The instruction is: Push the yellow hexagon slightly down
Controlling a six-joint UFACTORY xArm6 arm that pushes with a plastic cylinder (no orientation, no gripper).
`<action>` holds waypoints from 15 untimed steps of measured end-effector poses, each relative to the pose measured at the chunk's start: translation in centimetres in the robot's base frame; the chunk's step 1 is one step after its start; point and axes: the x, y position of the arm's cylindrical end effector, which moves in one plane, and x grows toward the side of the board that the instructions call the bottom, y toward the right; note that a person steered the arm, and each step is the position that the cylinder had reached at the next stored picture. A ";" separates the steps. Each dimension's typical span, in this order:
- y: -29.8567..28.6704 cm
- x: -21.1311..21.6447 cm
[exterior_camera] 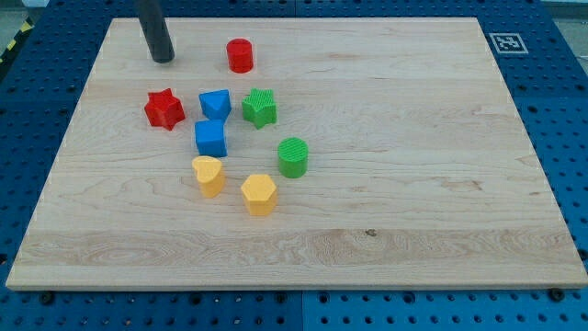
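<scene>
- Wooden board (386, 184): fills most of the view, spreading right of and below my tip; bottom corners close to the frame edge.
- Blue pegboard table (570, 138): shows around the board only; square marker tag (506, 42) far to the right of my tip, pattern too small to read.
- Dark rod: upper part cut off by the view's top; no pincer or jaws on it, so nothing to open or close, only my tip (163, 60) resting on the board near its top left corner, touching no block.
- Red cylinder (240, 55): right of my tip, apart from it.
- Red star (164, 108): directly below my tip.
- Blue block (215, 104) and green block (260, 107): below and right; exact shapes hard to make out.
- Blue cube (210, 139) and green cylinder (293, 156): further below-right.
- Yellow block (209, 176), rounded, shape unclear: well below.
- Yellow hexagon (259, 194): farthest below-right of my tip, well apart, just beside the other yellow block.
</scene>
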 end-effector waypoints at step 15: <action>24.5 17.4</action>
